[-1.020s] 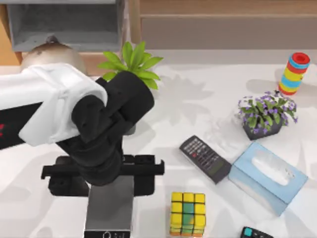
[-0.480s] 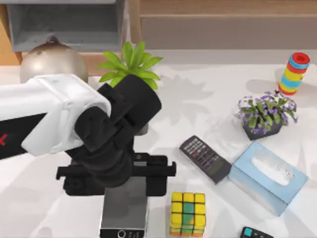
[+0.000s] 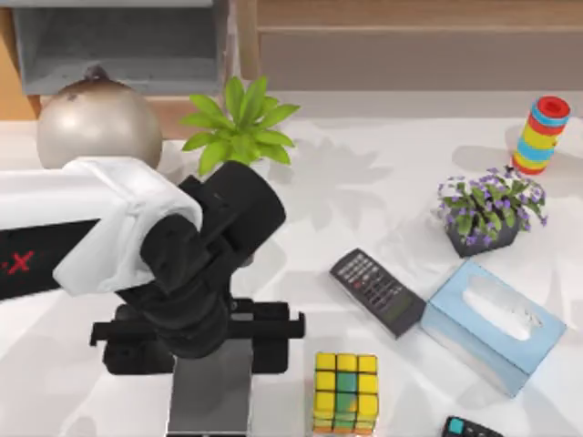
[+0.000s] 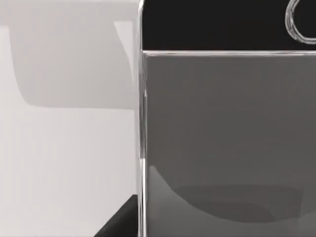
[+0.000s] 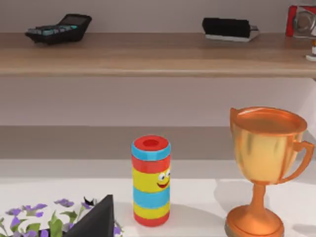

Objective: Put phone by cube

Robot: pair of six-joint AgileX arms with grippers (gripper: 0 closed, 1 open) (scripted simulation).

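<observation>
The phone (image 3: 209, 391) is a flat grey slab at the table's front edge, running out of the top view at the bottom. My left gripper (image 3: 196, 335) sits over its far end, shut on the phone, its black crossbar spanning the phone's width. In the left wrist view the phone (image 4: 227, 128) shows its grey face, dark end band and part of the round button. The cube (image 3: 346, 391), mostly yellow with green and orange tiles, stands a short gap to the phone's right. A dark tip of my right gripper (image 5: 96, 219) shows in the right wrist view, parked.
A black keypad remote (image 3: 376, 291) and a light-blue tissue box (image 3: 492, 323) lie right of the cube. A small black device (image 3: 469, 428) is at the front right. Behind stand a purple-flower pot (image 3: 483, 214), a striped toy (image 3: 541, 135), a green plant (image 3: 241, 123) and a metal ball (image 3: 98, 123).
The left gripper first carried the phone right toward the cube, then back left and nearer the front edge. The phone's button end has slid out of the top view.
</observation>
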